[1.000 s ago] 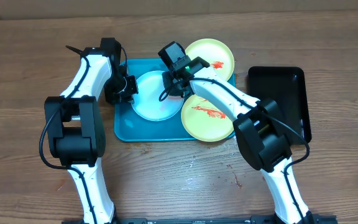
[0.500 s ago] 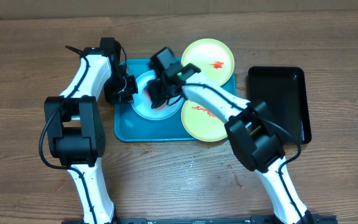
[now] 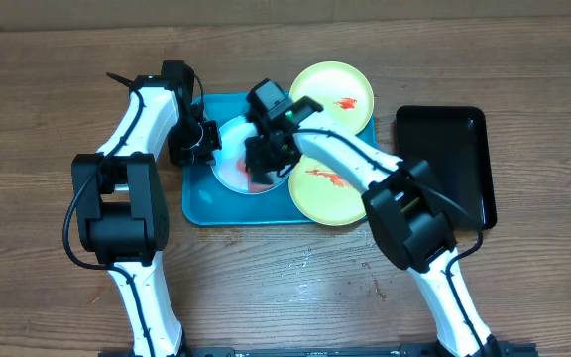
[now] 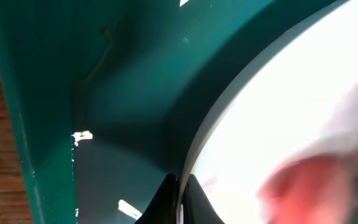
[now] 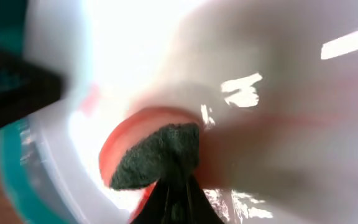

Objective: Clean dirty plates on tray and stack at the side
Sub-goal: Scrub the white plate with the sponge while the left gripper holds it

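One plate [image 3: 224,174] lies in the tray [image 3: 196,206], leftward. A second plate [image 3: 337,91] overlaps its right rear corner, a third plate [image 3: 327,193] its right front.

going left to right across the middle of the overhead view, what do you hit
left tool → white plate → near cream plate → black tray. right tool with its sponge sits over the white plate, so it's left out

Turquoise tray [image 3: 198,203]; one white plate [image 3: 228,164], two pale yellow-green plates [image 3: 333,94] [image 3: 327,193] smeared red; red sponge [image 5: 157,155] (dark green scrubbing face); black tray [image 3: 444,159]; brown wood-grain desk [image 3: 285,288]
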Available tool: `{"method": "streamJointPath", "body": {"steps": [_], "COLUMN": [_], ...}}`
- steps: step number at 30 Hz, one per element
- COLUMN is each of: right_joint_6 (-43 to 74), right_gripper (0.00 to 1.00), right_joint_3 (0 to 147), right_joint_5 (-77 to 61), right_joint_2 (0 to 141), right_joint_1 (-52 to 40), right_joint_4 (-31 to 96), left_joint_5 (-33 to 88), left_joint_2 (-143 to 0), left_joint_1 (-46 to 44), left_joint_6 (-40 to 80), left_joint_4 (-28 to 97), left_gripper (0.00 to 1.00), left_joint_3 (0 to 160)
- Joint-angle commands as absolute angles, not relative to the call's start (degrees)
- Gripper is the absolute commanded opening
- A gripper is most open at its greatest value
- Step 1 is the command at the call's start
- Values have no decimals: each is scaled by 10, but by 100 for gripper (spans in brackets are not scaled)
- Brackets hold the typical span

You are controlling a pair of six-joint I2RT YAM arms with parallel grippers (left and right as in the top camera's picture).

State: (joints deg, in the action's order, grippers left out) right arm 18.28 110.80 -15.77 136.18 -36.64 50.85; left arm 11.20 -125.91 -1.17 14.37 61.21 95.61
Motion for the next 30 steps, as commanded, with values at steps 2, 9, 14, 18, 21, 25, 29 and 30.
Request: {"method": "streamJointPath", "body": {"steps": [2,9,14,18,21,25,29,30], "right_joint_6": [197,190,190,190,191,210,212,212], "right_gripper": [4,4,4,4,4,4,4,4], "right_joint_3": [1124,1143,1138,1136,1136,1125,1118,1118], "right_joint_5": [11,93,94,82,67,24,-42,-44], "right_joint_2": [1369,1369,1369,1370,1374,1377,1377,1377], "right_joint_1": [-330,-340,-366,-395,-413,-424,-424,-423], "right_joint_4": [522,480,412,388,391,400,427,443], "left_joint_5": [99,99,99,99,99,99,100,99], "left_joint_2": [-1267,-1267,-1267,-1267,-1267,-1267,-1267,-1267], "left_joint_1": [-11,-11,-11,-11,-11,-11,-11,-11], "left_joint_6": [126,120,120,120,120,120,120,120], "left_joint_4": [612,612,612,611,609,608,608,608], "left_gripper": [4,4,4,4,4,4,4,4], "left_joint_3": [957,957,957,957,957,957,957,957]}}
